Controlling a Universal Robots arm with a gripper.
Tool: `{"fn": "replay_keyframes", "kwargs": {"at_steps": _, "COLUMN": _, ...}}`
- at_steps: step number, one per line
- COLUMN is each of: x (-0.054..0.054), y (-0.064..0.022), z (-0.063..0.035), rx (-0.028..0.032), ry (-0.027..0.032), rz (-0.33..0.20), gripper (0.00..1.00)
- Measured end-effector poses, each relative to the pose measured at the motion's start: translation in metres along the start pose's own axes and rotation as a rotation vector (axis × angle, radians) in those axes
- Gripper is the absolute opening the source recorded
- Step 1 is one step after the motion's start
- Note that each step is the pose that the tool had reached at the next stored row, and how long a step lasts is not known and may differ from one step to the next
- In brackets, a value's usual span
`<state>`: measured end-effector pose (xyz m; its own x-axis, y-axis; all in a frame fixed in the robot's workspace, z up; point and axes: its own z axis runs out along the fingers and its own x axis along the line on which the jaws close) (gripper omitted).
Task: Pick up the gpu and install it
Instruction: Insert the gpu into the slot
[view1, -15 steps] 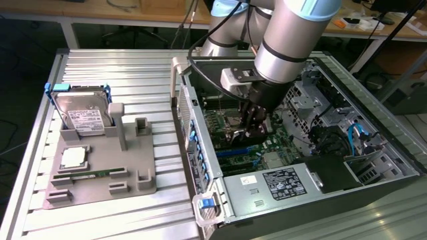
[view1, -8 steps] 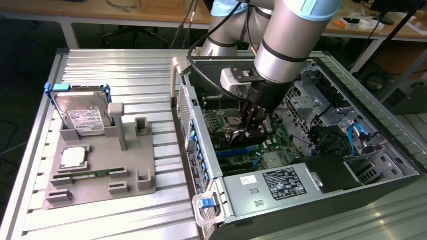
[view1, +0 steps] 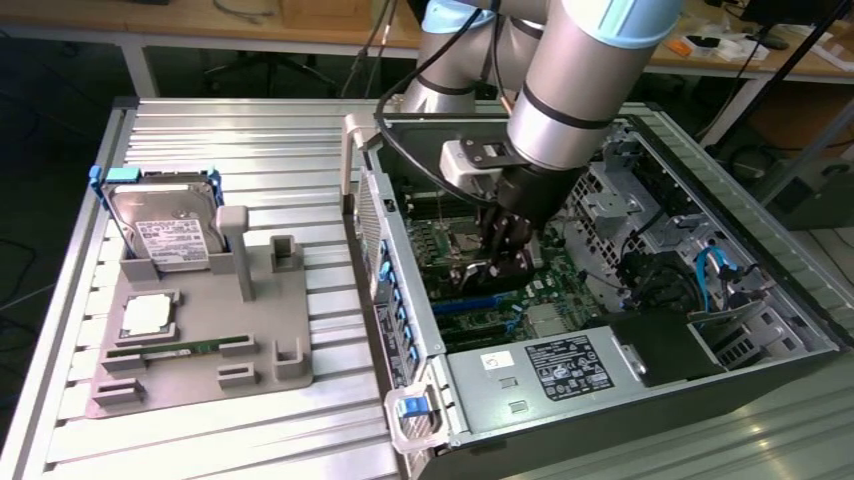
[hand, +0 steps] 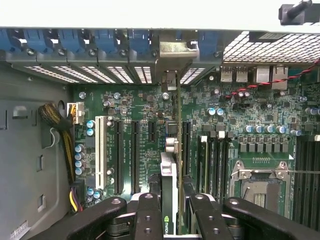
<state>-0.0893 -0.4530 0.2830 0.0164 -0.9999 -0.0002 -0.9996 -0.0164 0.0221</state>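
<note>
Figure: GPU installation, insertion phase. The pincer (view1: 497, 262) is inside the open computer case (view1: 747, 380), low over the motherboard (hand: 135, 107), and is closed on the gpu (hand: 170, 200), which it holds edge-on between its fingers (hand: 148, 215). In the wrist view the card runs as a thin vertical blade from the pincer toward the rear wall of the case, its silvery end bracket (hand: 172, 55) lying up against the row of vented slot covers (hand: 100, 74). The card stands among the black expansion slots (hand: 135, 155), to one side of the white slot (hand: 99, 152); whether its edge connector has already entered a slot cannot be told.

On the exterior view's left, a grey parts holder (view1: 200, 340) on the ribbed worktop (view1: 240, 130) carries a hard drive with blue rails (view1: 160, 225), a processor (view1: 144, 315) and a memory stick (view1: 174, 350).

Step in hand, by judgement: pickup is done and seating is under way. The next move calls for the card to be kept square to the slot and the bracket aligned with its rear opening, then pressed straight down; any tilt risks jamming the connector.
</note>
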Motion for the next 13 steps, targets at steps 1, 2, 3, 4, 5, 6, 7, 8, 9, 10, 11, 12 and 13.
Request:
{"fn": "replay_keyframes", "kwargs": {"at_steps": 1, "x": 0.0, "y": 0.0, "z": 0.0002, "rx": -0.0001, "ry": 0.0002, "rz": 0.0, "gripper": 0.27}}
{"fn": "replay_keyframes", "kwargs": {"at_steps": 2, "x": 0.0, "y": 0.0, "z": 0.0004, "rx": -0.0001, "ry": 0.0003, "rz": 0.0, "gripper": 0.27}}
{"fn": "replay_keyframes", "kwargs": {"at_steps": 3, "x": 0.0, "y": 0.0, "z": 0.0006, "rx": 0.0001, "ry": 0.0002, "rz": 0.0, "gripper": 0.27}}
{"fn": "replay_keyframes", "kwargs": {"at_steps": 4, "x": 0.0, "y": -0.0003, "z": 0.0007, "rx": 0.0002, "ry": 0.0, "rz": 0.0, "gripper": 0.27}}
{"fn": "replay_keyframes", "kwargs": {"at_steps": 5, "x": 0.0, "y": -0.0013, "z": 0.0008, "rx": 0.0003, "ry": -0.0002, "rz": 0.0, "gripper": 0.27}}
{"fn": "replay_keyframes", "kwargs": {"at_steps": 6, "x": 0.0001, "y": -0.002, "z": 0.0008, "rx": 0.0004, "ry": -0.0002, "rz": 0.0, "gripper": 0.27}}
{"fn": "replay_keyframes", "kwargs": {"at_steps": 7, "x": 0.0001, "y": -0.0023, "z": 0.001, "rx": 0.0006, "ry": 0.0, "rz": 0.0, "gripper": 0.27}}
{"fn": "replay_keyframes", "kwargs": {"at_steps": 8, "x": 0.0, "y": -0.0024, "z": 0.0014, "rx": 0.0012, "ry": -0.0001, "rz": 0.0, "gripper": 0.27}}
{"fn": "replay_keyframes", "kwargs": {"at_steps": 9, "x": 0.0, "y": -0.0025, "z": 0.0024, "rx": 0.0021, "ry": -0.0002, "rz": 0.0, "gripper": 0.27}}
{"fn": "replay_keyframes", "kwargs": {"at_steps": 10, "x": 0.0, "y": -0.0025, "z": 0.0035, "rx": 0.0031, "ry": 0.0, "rz": 0.0, "gripper": 0.27}}
{"fn": "replay_keyframes", "kwargs": {"at_steps": 11, "x": 0.0, "y": -0.0025, "z": 0.0048, "rx": 0.0035, "ry": -0.0001, "rz": 0.0, "gripper": 0.27}}
{"fn": "replay_keyframes", "kwargs": {"at_steps": 12, "x": 0.0001, "y": -0.0025, "z": 0.0061, "rx": 0.0037, "ry": 0.0, "rz": 0.0, "gripper": 0.27}}
{"fn": "replay_keyframes", "kwargs": {"at_steps": 13, "x": 0.0, "y": -0.0025, "z": 0.007, "rx": 0.0038, "ry": 0.0, "rz": 0.0, "gripper": 0.27}}
